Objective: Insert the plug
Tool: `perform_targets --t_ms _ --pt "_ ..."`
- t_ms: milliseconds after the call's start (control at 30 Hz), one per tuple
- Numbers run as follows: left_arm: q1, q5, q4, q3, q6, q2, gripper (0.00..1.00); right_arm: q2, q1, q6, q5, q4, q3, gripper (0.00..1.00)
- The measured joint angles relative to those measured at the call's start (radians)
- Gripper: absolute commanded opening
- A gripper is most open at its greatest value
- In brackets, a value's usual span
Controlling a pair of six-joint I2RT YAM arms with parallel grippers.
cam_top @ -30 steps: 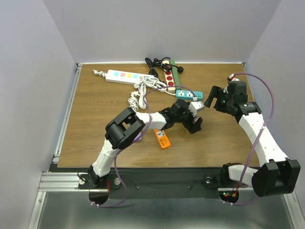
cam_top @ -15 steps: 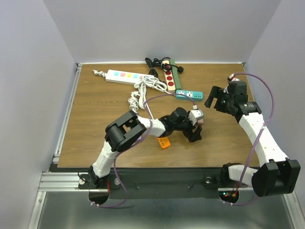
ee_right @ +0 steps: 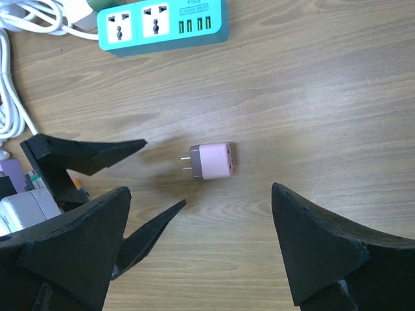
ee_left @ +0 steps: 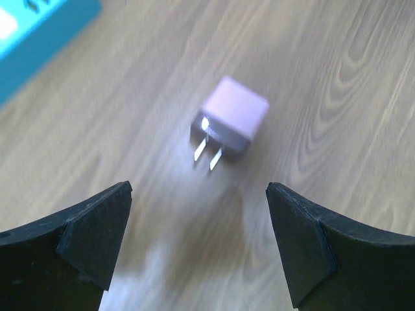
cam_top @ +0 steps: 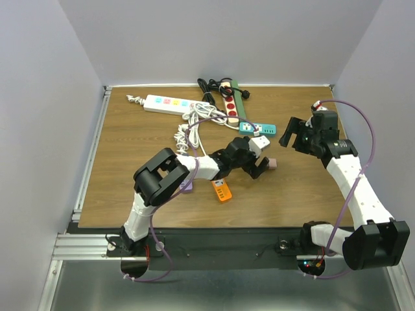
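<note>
- One pink plug [cam_top: 273,164] lay loose on its side on the wood table [cam_top: 130,155], right of centre in the top view.
- The left gripper [cam_top: 261,168] was just left of it, fingers spread and grasping nothing.
- The right gripper [cam_top: 292,135], further up and right, also gaped empty.
- There were six strips: teal strip [cam_top: 256,127], orange strip [cam_top: 222,190], white strip [cam_top: 165,102], red-socket strip [cam_top: 228,107], green strip and purple strip.
- Only the wrist views showed the two prongs [ee_left: 200,149].
- Grey walls [cam_top: 214,39] enclosed the table.

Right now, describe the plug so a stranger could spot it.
On the wooden table, find the teal power strip right of centre. Just nearer the arms lies the plug, before the open left gripper. It is a small pink cube with two prongs, no cord.
</note>
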Motion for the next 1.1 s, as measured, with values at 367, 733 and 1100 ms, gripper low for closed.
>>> perform_targets --t_ms 367,733,1100 --pt "-0.005 0.063 -0.027 0.092 0.1 0.074 0.98 0.008 -0.002 -0.011 -0.007 0.0 0.0 0.94" --pt "-0.004 0.147 -0.087 0.232 0.128 0.177 0.94 0.023 -0.009 -0.022 -0.013 0.0 0.0 0.94" --pt "-0.004 0.182 -0.131 0.271 0.147 0.207 0.69 0.023 -0.015 -0.026 -0.011 0.001 0.0 0.94"
